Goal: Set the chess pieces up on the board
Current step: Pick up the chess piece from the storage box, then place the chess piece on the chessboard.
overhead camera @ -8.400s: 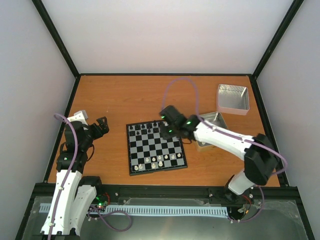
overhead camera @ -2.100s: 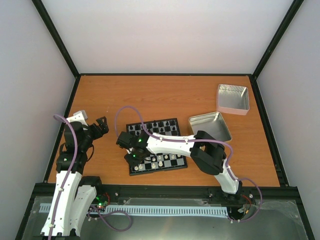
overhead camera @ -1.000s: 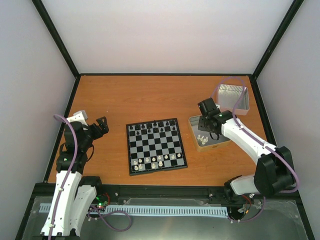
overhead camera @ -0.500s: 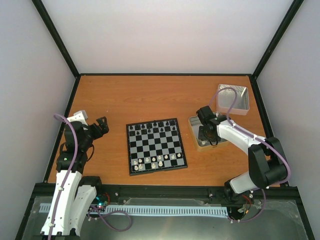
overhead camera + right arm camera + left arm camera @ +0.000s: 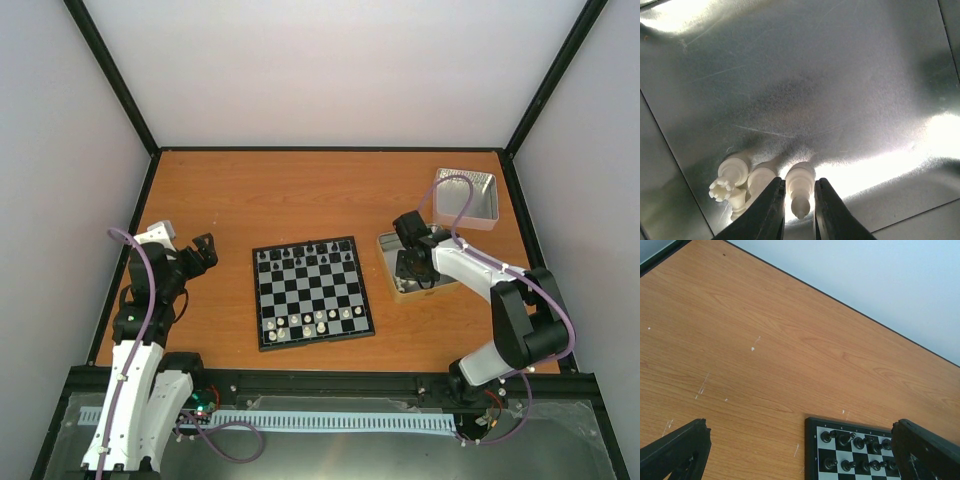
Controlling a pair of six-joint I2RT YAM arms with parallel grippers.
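**Right arm taking a white piece from the tin.** The right end effector (image 5: 798, 184) reaches into the nearer tin (image 5: 447, 256), its two fingers closing on the sides of one white chess piece (image 5: 800, 194) standing on the metal floor. The left end effector (image 5: 207, 247) hangs released, fingers wide apart, over the bare worktop (image 5: 280, 190), left of the board (image 5: 312, 291).

*Doing the step well (judgement).* The other loose white pieces (image 5: 760, 179) lie just beside the left finger, so a straight vertical lift looks safest, as a sideways pull may drag them along. The piece should clear the tin wall before it travels. It is standing upright, so it probably needs no righting before it meets its square. The white rows are crowded, which favours a descent from directly above.

*Counts.*
- Arms: two.
- Boards: one.
- Tins: two; the farther tin (image 5: 466, 195) shows nothing inside.
- White pieces in the wrist view: one between the closing fingers and at least two loose; a possible third is partly hidden.
- White pieces on the board: roughly ten in the two near rows, too small for an exact count.
- Black pieces: they line the far row, but their number is uncertain.
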